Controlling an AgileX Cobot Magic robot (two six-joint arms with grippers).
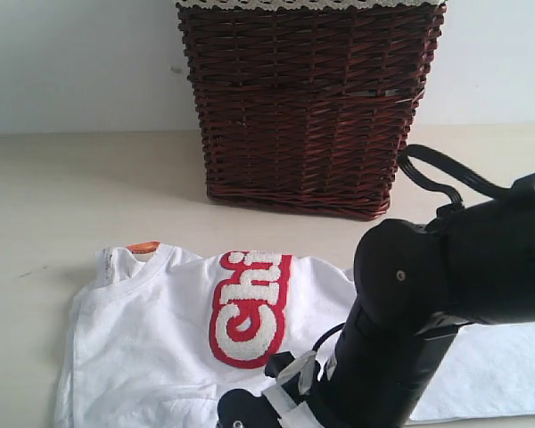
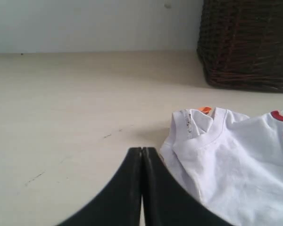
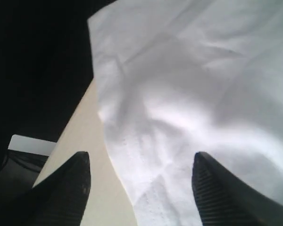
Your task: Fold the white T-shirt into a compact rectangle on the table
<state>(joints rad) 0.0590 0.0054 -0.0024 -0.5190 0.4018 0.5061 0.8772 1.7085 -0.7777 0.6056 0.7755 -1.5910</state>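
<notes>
Pale beige desk (image 1: 62, 205) here, a few small dark specks on its left side. The white T-shirt (image 1: 152, 348) lies spread across the near part, collar to the left, red lettering facing up. Farther back, mid-desk, a dark wicker basket (image 1: 308, 107) stands upright, just clear of the shirt.

The left hand (image 2: 142, 154) has its two black fingers pressed flat together, tips touching. The right hand (image 3: 140, 162) holds its dark, ribbed fingers spread well apart. The bulky black right arm (image 1: 455, 267) bends steeply down, wrist pointing low.
</notes>
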